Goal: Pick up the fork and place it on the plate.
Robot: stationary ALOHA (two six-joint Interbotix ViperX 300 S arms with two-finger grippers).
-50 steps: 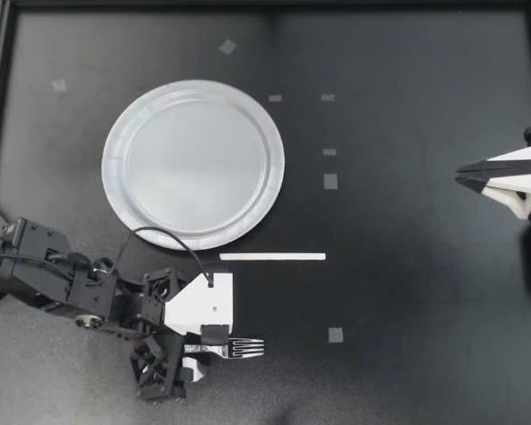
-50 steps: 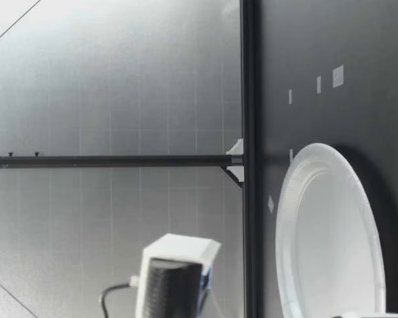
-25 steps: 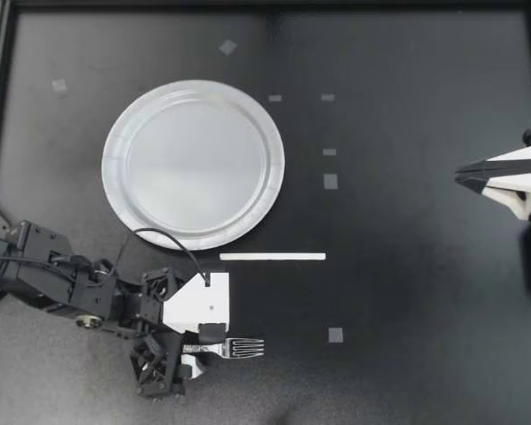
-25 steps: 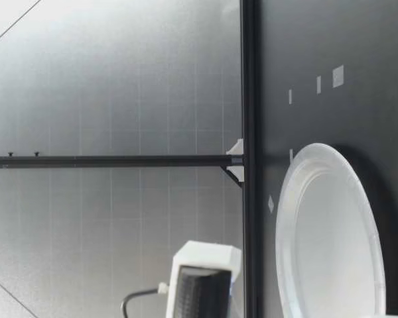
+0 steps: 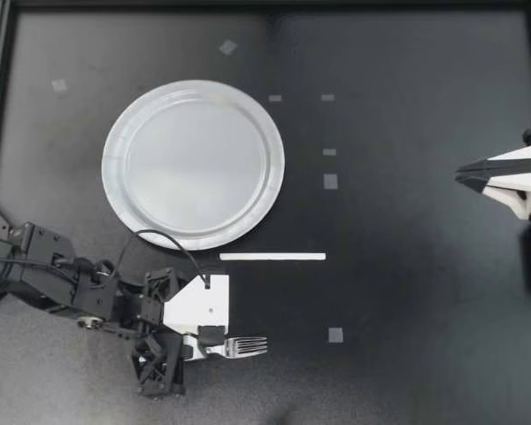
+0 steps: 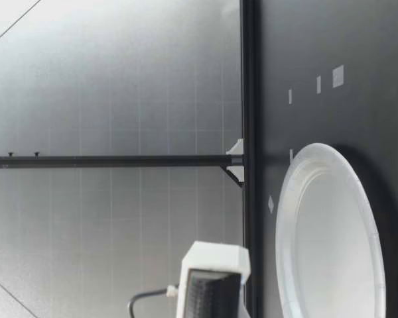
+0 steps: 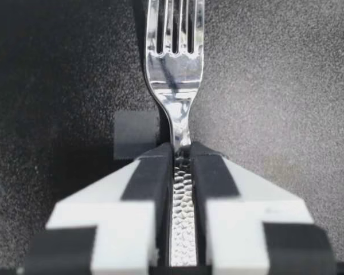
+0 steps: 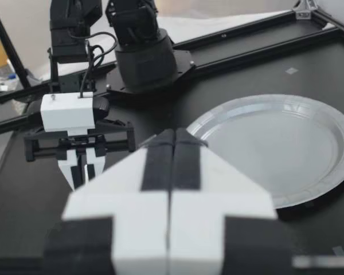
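A metal fork [image 5: 245, 346] lies on the black table near the front left, tines pointing right. My left gripper [image 5: 197, 344] is down over its handle. In the left wrist view the fork's [image 7: 175, 69] hammered handle is pinched between both fingers of my left gripper [image 7: 182, 156], which is shut on it. The white paper plate [image 5: 115, 168] sits behind the fork, apart from it, and also shows as plate [image 6: 298, 199] and plate [image 8: 309, 192]. My right gripper [image 5: 463, 175] hovers at the far right, shut on nothing, seen as right gripper [image 8: 173, 137].
A white strip [image 5: 272, 257] lies between the plate and the fork. Small tape squares [image 5: 330, 181] dot the table's middle, and another tape square [image 5: 335, 335] lies right of the fork. A black frame rail [image 5: 265, 4] borders the table.
My left gripper's fingers have closed onto the fork's handle, and the fork has shifted slightly. The right arm has not moved.
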